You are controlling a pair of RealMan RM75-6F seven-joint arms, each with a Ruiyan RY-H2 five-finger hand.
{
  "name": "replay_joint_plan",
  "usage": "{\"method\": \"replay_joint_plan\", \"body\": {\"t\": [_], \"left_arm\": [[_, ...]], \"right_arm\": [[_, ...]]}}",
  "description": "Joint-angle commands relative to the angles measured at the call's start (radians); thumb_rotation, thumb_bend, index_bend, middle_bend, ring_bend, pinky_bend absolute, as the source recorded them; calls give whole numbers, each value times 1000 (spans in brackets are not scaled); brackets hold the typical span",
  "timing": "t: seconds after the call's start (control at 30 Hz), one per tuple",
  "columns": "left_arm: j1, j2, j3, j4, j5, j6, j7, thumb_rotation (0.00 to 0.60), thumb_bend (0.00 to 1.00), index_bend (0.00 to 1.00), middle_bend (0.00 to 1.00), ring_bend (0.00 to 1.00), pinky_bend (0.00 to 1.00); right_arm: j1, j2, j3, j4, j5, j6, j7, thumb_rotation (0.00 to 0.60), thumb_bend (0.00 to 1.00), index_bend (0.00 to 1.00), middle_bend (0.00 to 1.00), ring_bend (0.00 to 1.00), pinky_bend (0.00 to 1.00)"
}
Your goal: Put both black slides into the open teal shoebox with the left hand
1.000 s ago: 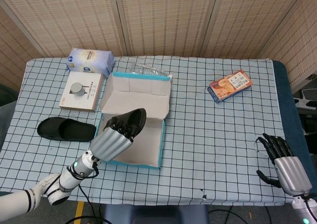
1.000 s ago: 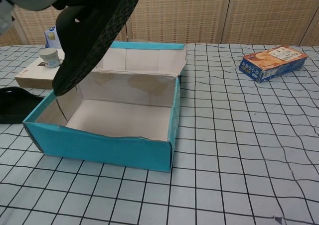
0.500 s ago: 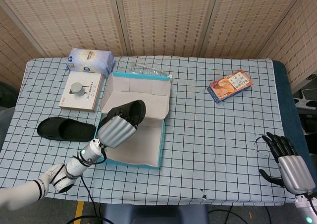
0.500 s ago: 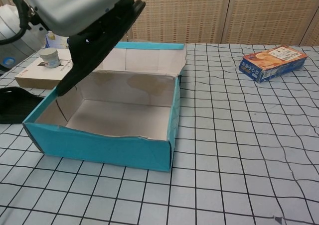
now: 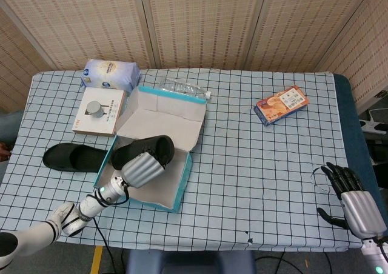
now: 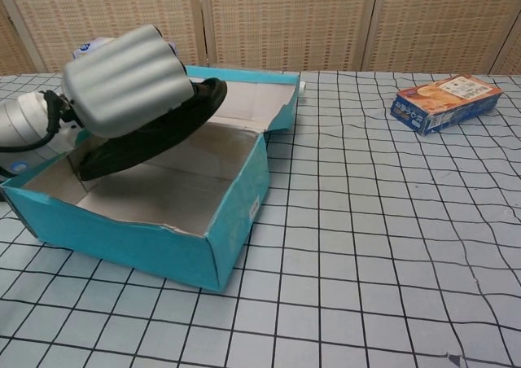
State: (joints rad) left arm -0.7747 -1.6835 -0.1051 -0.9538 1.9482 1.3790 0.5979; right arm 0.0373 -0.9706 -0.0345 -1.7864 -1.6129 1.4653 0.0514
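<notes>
The left robot hand (image 5: 143, 167) grips one black slide (image 6: 155, 136) tilted inside the teal shoebox (image 6: 236, 201); the other slide (image 5: 71, 157) lies beside it; the right robot hand (image 5: 351, 201) rests spread, holding nothing

Woven folding screen (image 5: 200, 19) behind table; checked tablecloth (image 5: 260, 159).

Left hand (image 6: 122, 79): showing a silver-grey ribbed back shell, smooth and rounded, with black fingers underneath. Wrist in head view glowing with a small green indicator light; black cable looping beside it at 7 o'clock of the shell. Forearm segments appearing white and grey with dark joint rings. Right hand (image 5: 353, 200): displaying the same silver ribbed shell, black fingers (image 5: 339, 176) projecting toward 11 o'clock, green light showing at the wrist by the frame's lower edge.
</notes>
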Motion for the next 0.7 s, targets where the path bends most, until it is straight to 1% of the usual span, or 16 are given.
{"method": "replay_joint_plan", "body": {"t": [0.03, 0.27, 0.37, 0.53, 0.7], "left_arm": [[0, -32, 44, 52, 19, 21, -42, 600, 678, 887, 1000, 929, 969], [6, -53, 114, 114, 48, 49, -106, 600, 668, 886, 1000, 923, 961], [3, -57, 131, 137, 58, 57, -102, 600, 655, 886, 1000, 918, 956], [-3, -72, 141, 177, 52, 62, -130, 600, 633, 884, 1000, 899, 947], [-5, -136, 128, 275, 33, 106, -159, 600, 628, 884, 1000, 900, 950]], "right_arm": [[-1, 4, -2, 1, -5, 4, 12, 594, 158, 0, 0, 0, 0], [2, 5, -4, 4, -10, -2, 19, 594, 158, 0, 0, 0, 0], [3, 4, -5, 3, -12, -5, 13, 593, 157, 0, 0, 0, 0], [3, 2, -8, -2, -16, -8, 5, 593, 157, 0, 0, 0, 0], [5, -1, -12, -4, -25, -12, -1, 593, 158, 0, 0, 0, 0]]}}
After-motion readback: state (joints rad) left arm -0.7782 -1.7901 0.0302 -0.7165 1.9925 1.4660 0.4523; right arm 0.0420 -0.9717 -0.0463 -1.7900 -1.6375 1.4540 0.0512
